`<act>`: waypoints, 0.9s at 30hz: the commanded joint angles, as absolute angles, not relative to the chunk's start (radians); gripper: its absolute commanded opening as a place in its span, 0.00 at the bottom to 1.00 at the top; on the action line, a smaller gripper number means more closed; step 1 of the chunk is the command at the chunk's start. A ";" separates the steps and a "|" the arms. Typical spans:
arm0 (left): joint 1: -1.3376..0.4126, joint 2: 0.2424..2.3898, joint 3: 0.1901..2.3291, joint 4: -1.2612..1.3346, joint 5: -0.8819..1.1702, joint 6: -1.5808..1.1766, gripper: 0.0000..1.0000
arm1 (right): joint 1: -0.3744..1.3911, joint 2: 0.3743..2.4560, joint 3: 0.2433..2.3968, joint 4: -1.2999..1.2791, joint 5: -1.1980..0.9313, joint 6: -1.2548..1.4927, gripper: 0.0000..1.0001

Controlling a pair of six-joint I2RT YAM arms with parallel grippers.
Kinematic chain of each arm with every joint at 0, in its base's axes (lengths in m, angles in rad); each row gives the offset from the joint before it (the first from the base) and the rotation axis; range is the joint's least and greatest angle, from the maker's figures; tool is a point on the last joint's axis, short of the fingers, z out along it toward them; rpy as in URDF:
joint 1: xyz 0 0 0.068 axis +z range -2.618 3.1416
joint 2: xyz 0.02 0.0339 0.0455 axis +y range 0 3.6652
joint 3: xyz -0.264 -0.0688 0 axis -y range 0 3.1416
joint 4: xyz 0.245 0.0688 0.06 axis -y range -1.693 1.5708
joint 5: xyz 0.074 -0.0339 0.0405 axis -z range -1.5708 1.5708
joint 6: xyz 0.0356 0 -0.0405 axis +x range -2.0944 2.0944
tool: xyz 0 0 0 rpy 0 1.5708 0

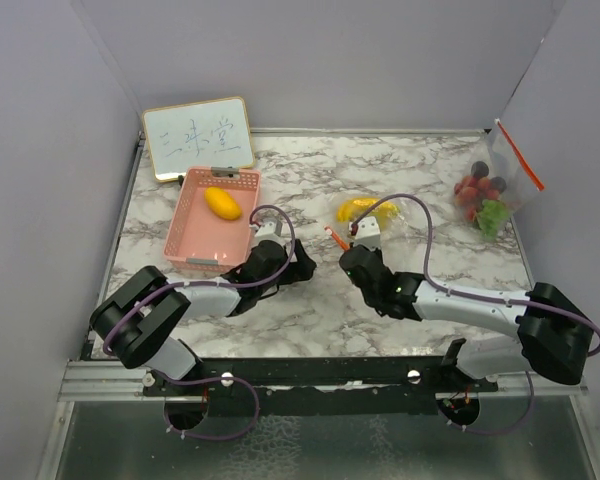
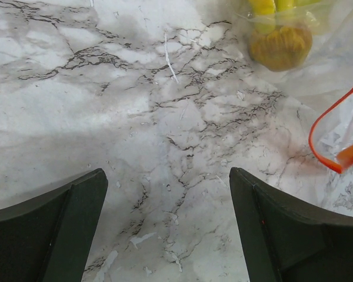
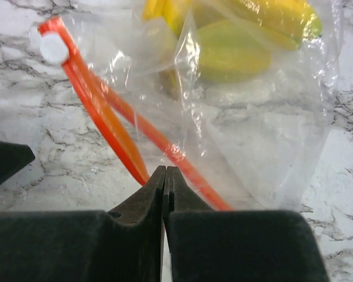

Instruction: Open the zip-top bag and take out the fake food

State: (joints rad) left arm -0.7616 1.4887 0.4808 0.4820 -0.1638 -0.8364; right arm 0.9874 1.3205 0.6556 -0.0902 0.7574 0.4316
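A clear zip-top bag [image 1: 375, 215] with an orange zip rim [image 3: 100, 111] lies mid-table, its mouth parted. Inside it sits fake food: yellow bananas [image 3: 282, 14] and a yellow-green piece [image 3: 229, 53]. My right gripper [image 3: 165, 170] is shut on the orange rim at the bag's near edge, and a white slider [image 3: 53, 48] sits at the rim's far end. My left gripper [image 2: 167, 194] stands wide open over bare marble, left of the bag, with nothing between its fingers. In the left wrist view the orange rim [image 2: 335, 147] shows at the right.
A pink basket [image 1: 195, 235] at the left holds a yellow-orange mango [image 1: 222, 203]. Behind it leans a small whiteboard [image 1: 198, 137]. A second zip-top bag [image 1: 495, 185] with red, dark and green pieces rests against the right wall.
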 commanded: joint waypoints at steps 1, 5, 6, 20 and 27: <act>-0.768 1.489 0.473 0.541 -0.099 -0.834 0.88 | 0.991 1.269 0.698 -0.067 0.807 0.411 0.02; -0.787 1.492 0.489 0.542 -0.088 -0.820 0.88 | 0.992 1.253 0.711 -0.039 0.783 0.371 0.02; -0.792 1.493 0.493 0.542 -0.086 -0.817 0.88 | 0.991 1.254 0.714 -0.041 0.784 0.361 0.02; -0.800 1.544 0.500 0.513 -0.100 -0.831 0.88 | 0.992 1.365 0.784 -0.151 0.781 0.251 0.81; -0.789 1.543 0.488 0.503 -0.108 -0.827 0.88 | 0.992 1.450 0.819 -0.182 0.820 0.268 0.77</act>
State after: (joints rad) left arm -0.7967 1.5280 0.4919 0.5285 -0.1047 -0.8257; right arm 0.9874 1.4143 0.7815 -0.1593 0.7818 0.2638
